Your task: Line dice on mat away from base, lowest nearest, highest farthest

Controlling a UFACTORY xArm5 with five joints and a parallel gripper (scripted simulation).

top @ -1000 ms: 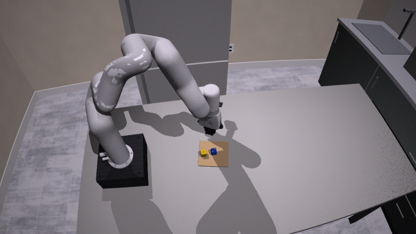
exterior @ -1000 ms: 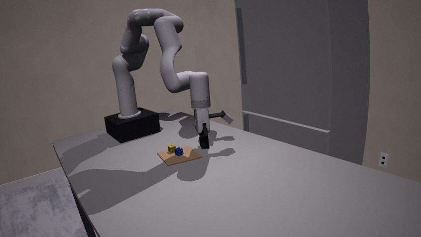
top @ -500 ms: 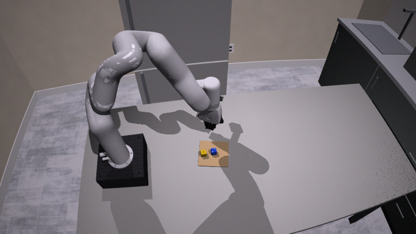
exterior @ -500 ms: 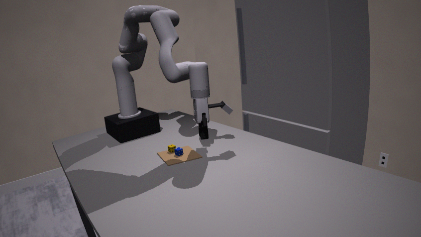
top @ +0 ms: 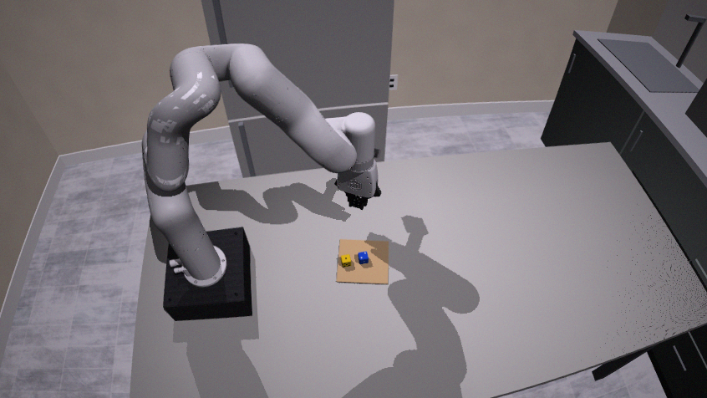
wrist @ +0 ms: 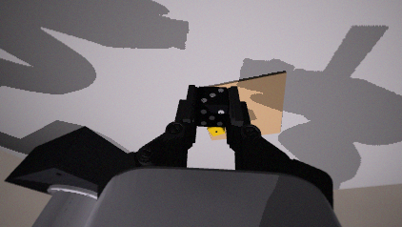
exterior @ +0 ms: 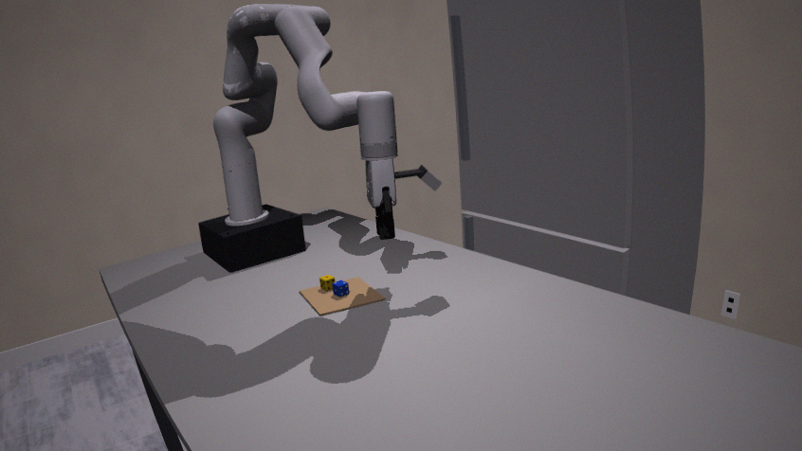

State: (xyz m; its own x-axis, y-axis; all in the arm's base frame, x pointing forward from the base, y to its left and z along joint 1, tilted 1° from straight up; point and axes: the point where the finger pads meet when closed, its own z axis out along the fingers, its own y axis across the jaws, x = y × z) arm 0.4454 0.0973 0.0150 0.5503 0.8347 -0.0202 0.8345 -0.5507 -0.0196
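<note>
Up between the fingertips there's a black die (wrist: 212,101), with the gripper (top: 357,201) (exterior: 386,230) (wrist: 211,98) clamped on it, hanging above the table (top: 296,336) (exterior: 504,364) (wrist: 143,95). Off to the gripper's side and lower, the yellow die (top: 346,261) (exterior: 326,282) (wrist: 216,132) and blue die (top: 363,257) (exterior: 340,288) sit on the mat (top: 370,274) (exterior: 331,306) (wrist: 271,102).

A tall grey cabinet (top: 306,59) (exterior: 549,112), perhaps a fridge, stands behind the table. A wall outlet (top: 393,82) (exterior: 730,304) sits near it. A dark tap (top: 691,42) rises beside a sink (top: 648,63) on a counter (top: 617,81) with dark fronts.
</note>
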